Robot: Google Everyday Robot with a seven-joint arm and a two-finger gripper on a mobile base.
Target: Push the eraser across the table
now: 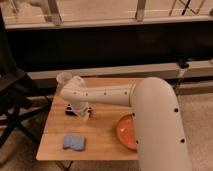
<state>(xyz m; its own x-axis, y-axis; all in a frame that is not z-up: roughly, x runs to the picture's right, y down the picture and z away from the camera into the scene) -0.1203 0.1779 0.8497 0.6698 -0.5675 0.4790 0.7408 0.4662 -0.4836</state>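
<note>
A white robot arm reaches from the lower right toward the left side of the wooden table (107, 145), its gripper (82, 114) lowered with fingers together at the black eraser (71, 111), which lies near the table's left edge. A blue pad (74, 143) sits lower left, an orange plate (125, 131) at right.

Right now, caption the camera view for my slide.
Arm reaches across the table, gripper shut, low at the eraser.
</note>
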